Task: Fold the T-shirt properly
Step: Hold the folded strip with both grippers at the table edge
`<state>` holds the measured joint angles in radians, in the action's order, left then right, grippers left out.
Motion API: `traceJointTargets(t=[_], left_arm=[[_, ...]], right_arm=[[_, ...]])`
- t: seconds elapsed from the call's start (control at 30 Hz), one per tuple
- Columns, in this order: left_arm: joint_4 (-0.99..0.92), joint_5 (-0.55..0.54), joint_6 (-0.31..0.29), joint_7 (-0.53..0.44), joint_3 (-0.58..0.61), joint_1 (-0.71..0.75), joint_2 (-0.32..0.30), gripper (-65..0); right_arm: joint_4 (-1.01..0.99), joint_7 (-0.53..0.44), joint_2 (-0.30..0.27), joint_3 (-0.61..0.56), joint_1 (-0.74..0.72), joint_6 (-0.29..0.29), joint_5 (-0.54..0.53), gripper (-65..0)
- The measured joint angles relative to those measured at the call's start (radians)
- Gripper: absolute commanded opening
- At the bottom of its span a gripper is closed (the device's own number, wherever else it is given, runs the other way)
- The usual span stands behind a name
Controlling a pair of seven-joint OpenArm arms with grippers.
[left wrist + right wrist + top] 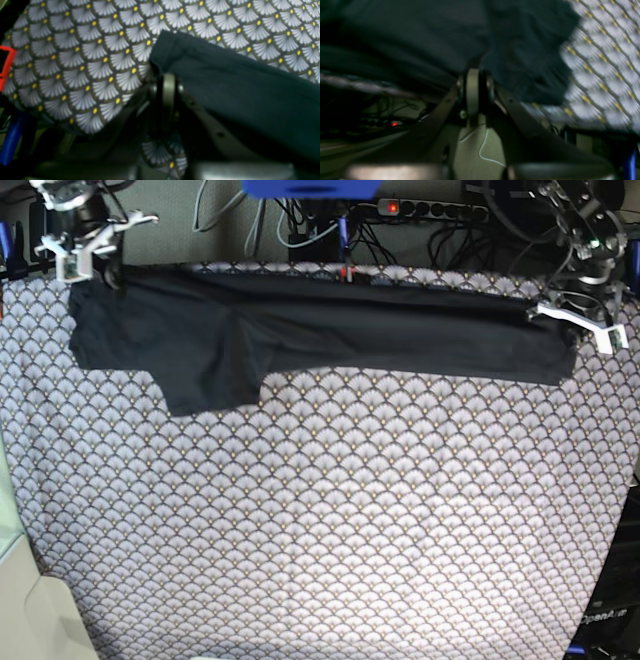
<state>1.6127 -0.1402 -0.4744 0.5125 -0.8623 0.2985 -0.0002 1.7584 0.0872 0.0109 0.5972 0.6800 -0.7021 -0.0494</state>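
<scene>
The black T-shirt (330, 330) lies stretched in a long band along the far edge of the table, one sleeve hanging toward the front at the left. My left gripper (575, 320) is shut on the shirt's right end, where the cloth (237, 87) bunches over the closed jaws of that gripper (168, 80). At the far left corner my right gripper (95, 260) is shut on the other end. In the right wrist view the dark fabric (420, 37) drapes over the closed right gripper (472, 72), blurred.
A cloth with a grey fan pattern and yellow dots (320, 530) covers the whole table. Behind the far edge are cables and a power strip (420, 208) with a red light. A red piece (6, 65) and a blue bar (10, 142) sit beyond the table's edge.
</scene>
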Motion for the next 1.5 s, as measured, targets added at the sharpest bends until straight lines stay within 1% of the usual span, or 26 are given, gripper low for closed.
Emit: traceJointTargets(t=[0.07,0.37,0.57,0.67,0.77,1.0,1.07,1.13,1.37,1.43,1.5], left_arm=[[-0.005,0.001,-0.001,0.001,0.0,0.002,-0.002,-65.0],[-0.03,0.001,0.0,0.0,0.005,-0.008,-0.011,-65.0],[-0.03,0.001,0.0,0.0,0.001,-0.008,-0.011,-43.2],[-0.03,0.0,-0.001,0.0,0.0,-0.004,-0.011,-36.5],[-0.03,0.001,0.0,0.0,0.0,0.0,-0.011,-32.9],[-0.03,0.001,0.0,0.0,0.0,0.0,-0.011,-32.3],[-0.03,0.001,0.0,0.0,0.0,0.0,-0.01,-32.3],[-0.03,0.001,0.0,0.0,0.0,0.0,-0.011,-32.3],[-0.03,0.001,-0.001,0.0,0.0,0.003,-0.011,-32.3],[-0.03,0.001,0.0,0.0,0.0,0.003,-0.01,-32.3],[-0.03,0.001,0.0,0.0,0.0,0.003,-0.011,-32.3]], right_arm=[[-0.02,-0.026,0.0,0.0,-0.001,0.0,-0.001,-63.1],[-0.037,-0.032,-0.013,0.0,-0.001,0.0,0.0,-63.1],[-0.037,-0.032,-0.013,0.0,0.0,0.0,0.0,-63.1],[-0.037,-0.032,-0.013,0.0,0.0,0.0,0.0,-63.0],[-0.037,-0.032,-0.013,0.0,0.0,0.0,0.0,-62.8],[-0.037,-0.031,-0.012,0.003,0.0,0.0,0.0,-62.7],[-0.037,-0.002,0.001,0.028,-0.002,0.0,0.0,-62.2],[-0.038,0.026,0.006,0.04,-0.001,0.0,0.0,-59.3],[-0.038,0.028,0.006,0.042,-0.001,0.0,0.0,-45.0],[-0.038,0.028,0.006,0.042,-0.001,0.0,0.0,-42.2],[-0.038,0.028,0.006,0.042,-0.001,0.0,0.0,-41.0]])
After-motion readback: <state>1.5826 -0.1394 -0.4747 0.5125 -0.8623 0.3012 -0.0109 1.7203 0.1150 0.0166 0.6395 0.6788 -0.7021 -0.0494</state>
